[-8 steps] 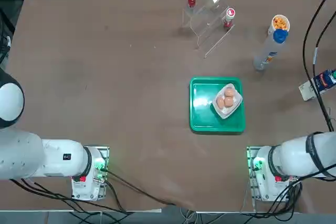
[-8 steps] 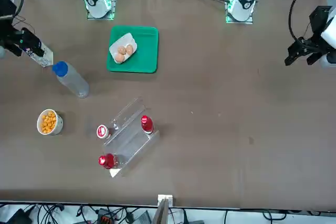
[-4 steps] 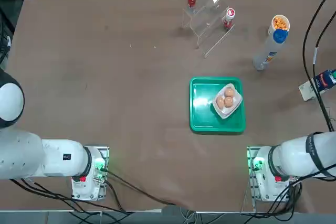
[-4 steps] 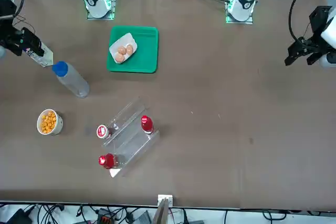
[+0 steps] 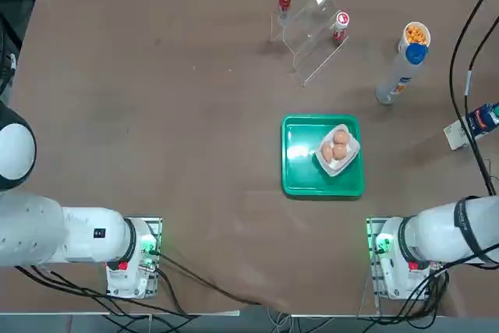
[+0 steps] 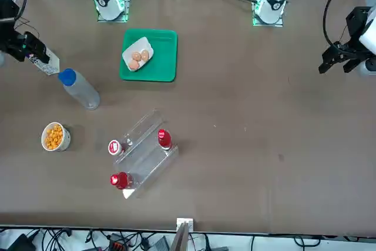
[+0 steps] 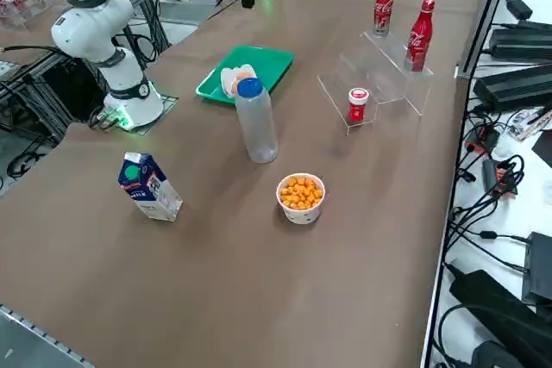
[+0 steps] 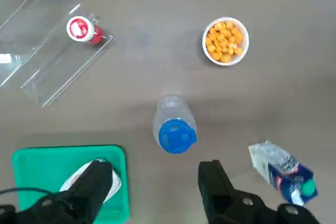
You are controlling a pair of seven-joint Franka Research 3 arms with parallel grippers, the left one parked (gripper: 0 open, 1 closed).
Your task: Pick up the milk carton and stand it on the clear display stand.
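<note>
Carton (image 7: 150,186) stands alone near the table (image 7: 259,273) edge by the right arm's base. Tube (image 7: 256,121) between tray (image 7: 269,63) and cup (image 7: 300,198). Stand (image 7: 379,75) at far side carries two bottles (image 7: 383,3) and a can (image 7: 357,105).

Robotics lab, staged test bench. Wide brown table (image 5: 156,99) with two white arm bases (image 5: 129,251) bolted at one edge, green status lights lit. Bundled black cables (image 7: 492,178) and power bricks lie along the table's side, metal frame rails (image 7: 52,92) beside it; props are set out like a shop mock-up.
</note>
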